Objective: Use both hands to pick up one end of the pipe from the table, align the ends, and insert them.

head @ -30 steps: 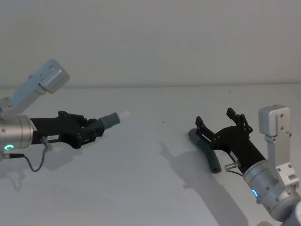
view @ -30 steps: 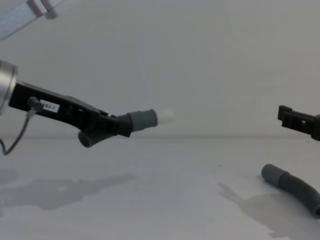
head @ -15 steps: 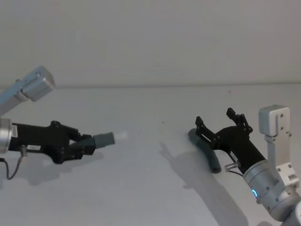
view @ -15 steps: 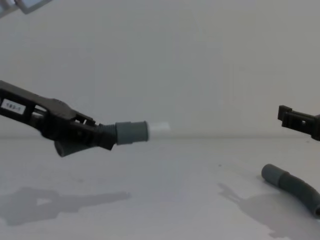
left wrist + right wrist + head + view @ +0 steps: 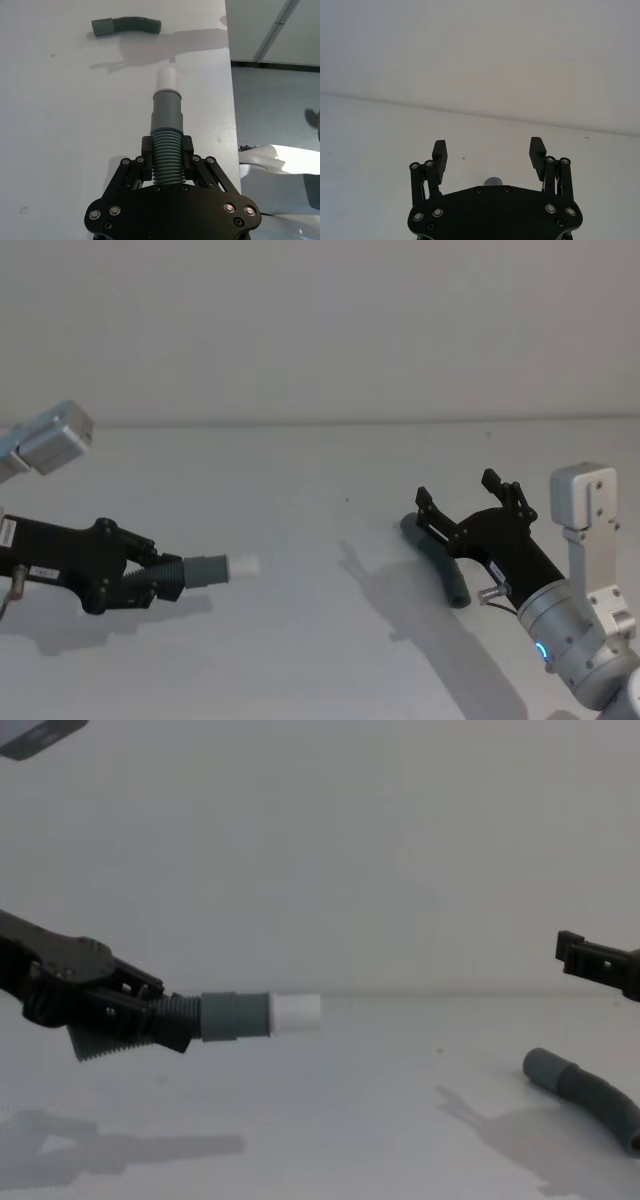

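My left gripper (image 5: pixel 158 578) is shut on the corrugated part of the short pipe piece (image 5: pixel 205 568), held above the table (image 5: pixel 300 650) at the left. Its grey collar and white tip (image 5: pixel 243 565) point right, roughly level in the chest view (image 5: pixel 296 1012). In the left wrist view the jaws clamp the short piece (image 5: pixel 166 145). The longer curved piece (image 5: pixel 455 585) lies on the table at the right, its collar end (image 5: pixel 410 530) toward the middle. My right gripper (image 5: pixel 458 487) hangs open just above it, touching nothing, with the collar (image 5: pixel 493 181) showing below its open jaws.
A pale wall rises behind the table's far edge. The left wrist view shows the table's side edge and grey floor (image 5: pixel 280 100) beyond it. Bare tabletop lies between the two arms.
My left gripper has come nearer to me and drawn back to the left with the short piece, which now lies nearly level. The right arm and the longer piece have not moved.
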